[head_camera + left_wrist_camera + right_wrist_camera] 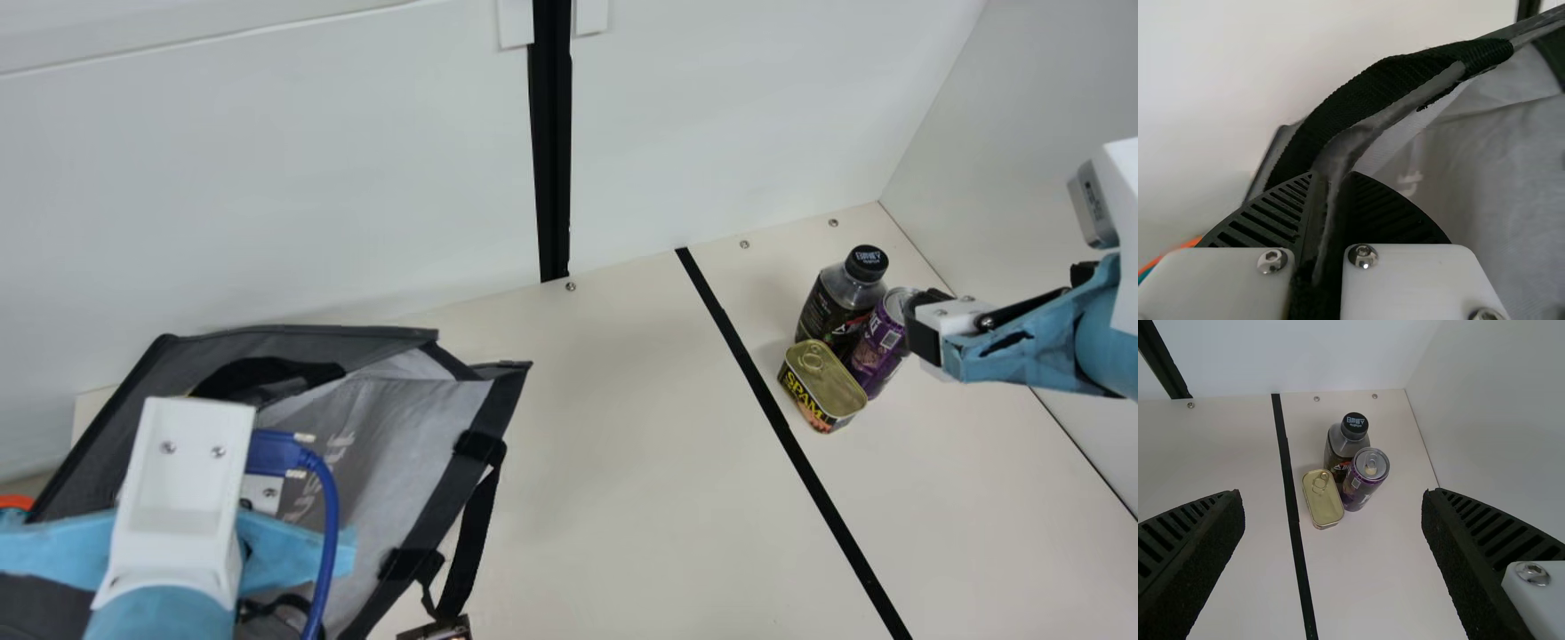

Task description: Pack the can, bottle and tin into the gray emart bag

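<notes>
Main view: left gripper (263, 491) pinching gray bag (400, 436) by rim; right gripper (923, 332), spread wide, near purple can (876, 352), dark bottle (831, 307), gold-lidded tin (822, 382) (trio bunched on table (622, 444)).

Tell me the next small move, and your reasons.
Probably ease the right gripper toward the purple can: it is open, the can, bottle and tin are grouped outside the gray emart bag, and the left gripper pinches the bag's edge.

Print (803, 396) on tin (827, 380), bottle (827, 311), can (878, 347), bag (418, 427)
</notes>
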